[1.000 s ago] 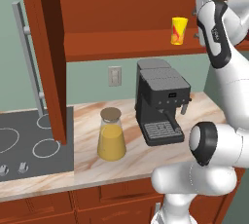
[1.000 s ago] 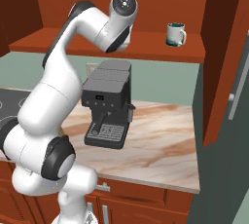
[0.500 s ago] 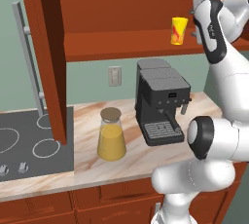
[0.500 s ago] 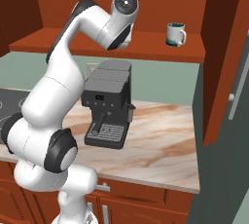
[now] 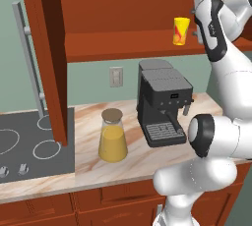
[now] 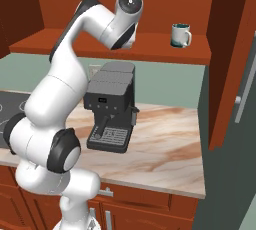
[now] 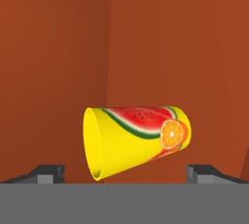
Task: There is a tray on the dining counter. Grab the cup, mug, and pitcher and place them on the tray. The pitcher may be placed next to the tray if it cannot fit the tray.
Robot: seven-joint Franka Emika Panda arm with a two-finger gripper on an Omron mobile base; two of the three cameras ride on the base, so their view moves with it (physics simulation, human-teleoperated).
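Left base: cup (image 5: 181, 31) upright on shelf (image 5: 123, 45), tool just right of it; pitcher (image 5: 112, 136) on tabletop (image 5: 93, 158) beside coffee machine (image 5: 162, 102). Right base: mug (image 6: 180, 35) on shelf. Hand: tool (image 7: 125, 174) spread wide, cup between tips, untouched.

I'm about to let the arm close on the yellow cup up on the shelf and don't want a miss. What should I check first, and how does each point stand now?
1. Gripper open: ok, its fingertips stand wide apart.
2. Cup lined up between the fingertips: ok in the hand view.
3. Cup upright on the shelf: ok.
4. Fingers far enough around the cup: cannot tell; it looks a little ahead of the tips.
5. Nothing beside the cup to knock: ok; the mug stands apart along the shelf.
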